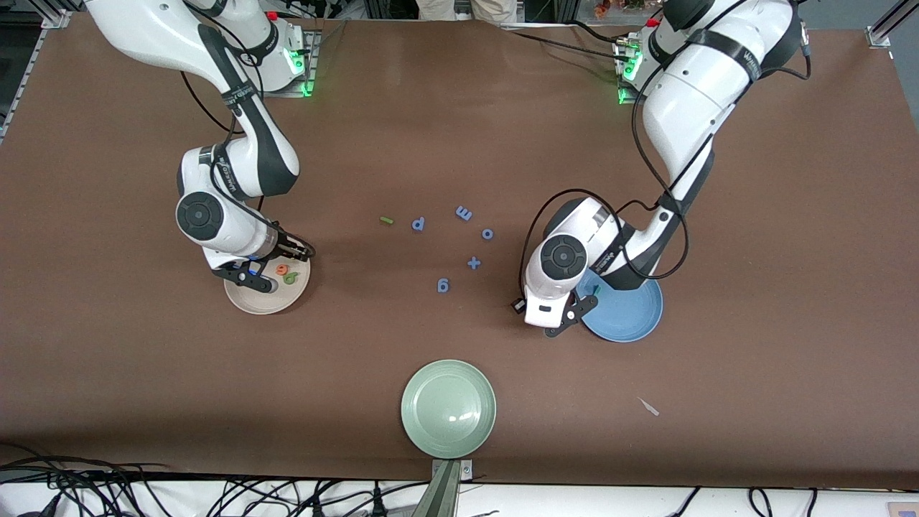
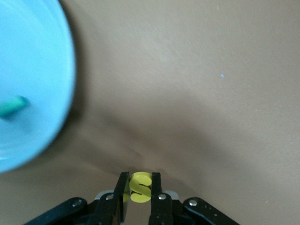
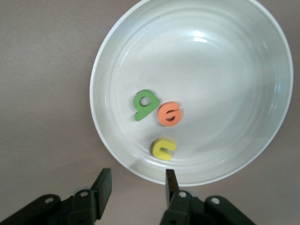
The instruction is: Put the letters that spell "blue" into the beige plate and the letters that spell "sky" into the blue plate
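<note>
My left gripper (image 2: 139, 187) is shut on a yellow s (image 2: 140, 186), low over the bare table beside the blue plate (image 2: 33, 70). A teal y (image 2: 11, 107) lies in that plate. In the front view this gripper (image 1: 571, 316) is at the blue plate's (image 1: 632, 316) rim, on the side toward the right arm's end. My right gripper (image 3: 138, 185) hangs open and empty over the edge of the beige plate (image 3: 234, 56). That plate holds a green b (image 3: 144, 104), an orange e (image 3: 169, 114) and a yellow u (image 3: 163, 149). A green l (image 1: 386, 220) lies mid-table.
Blue letters lie mid-table between the arms: a p (image 1: 418, 224), an m-like piece (image 1: 464, 212), an o (image 1: 487, 233), a plus sign (image 1: 473, 263) and a g (image 1: 443, 286). A pale green plate (image 1: 449, 408) sits near the front edge. A small white scrap (image 1: 648, 406) lies nearer the camera than the blue plate.
</note>
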Robot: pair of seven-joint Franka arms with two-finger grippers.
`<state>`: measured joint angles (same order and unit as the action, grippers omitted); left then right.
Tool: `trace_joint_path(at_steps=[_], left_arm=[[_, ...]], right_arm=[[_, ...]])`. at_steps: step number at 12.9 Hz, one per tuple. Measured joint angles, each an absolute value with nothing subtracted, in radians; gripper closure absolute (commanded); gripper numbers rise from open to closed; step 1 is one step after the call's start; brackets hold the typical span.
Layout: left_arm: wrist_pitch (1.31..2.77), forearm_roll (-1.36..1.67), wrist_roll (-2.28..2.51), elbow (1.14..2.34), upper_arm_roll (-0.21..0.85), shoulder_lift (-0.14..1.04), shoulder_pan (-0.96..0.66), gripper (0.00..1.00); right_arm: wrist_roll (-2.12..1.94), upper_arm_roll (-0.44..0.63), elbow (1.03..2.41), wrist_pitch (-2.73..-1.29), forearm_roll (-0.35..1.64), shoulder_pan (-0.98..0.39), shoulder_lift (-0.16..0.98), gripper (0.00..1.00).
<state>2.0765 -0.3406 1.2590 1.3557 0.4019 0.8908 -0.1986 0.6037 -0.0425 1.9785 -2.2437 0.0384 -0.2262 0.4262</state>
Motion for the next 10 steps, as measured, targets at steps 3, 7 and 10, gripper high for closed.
trace_joint_path(at_steps=[3,7,10], left_arm=[[1.899,-0.341,1.036,1.351,0.400,0.806,-0.146,1.00],[1.836,-0.341,0.653,1.375,0.394,0.778,0.004,0.23],[1.836,-0.341,0.595,1.391,0.397,0.784,0.028,0.00]], right_arm=[[0.787,-0.132,1.983,-2.265,0.040,-0.232,0.428,0.46],[1.016,-0.237,1.994,-2.306,0.040,-0.244,0.435,0.46],[1.170,-0.264,1.996,-2.362,0.040,-0.284,0.461,0.46]])
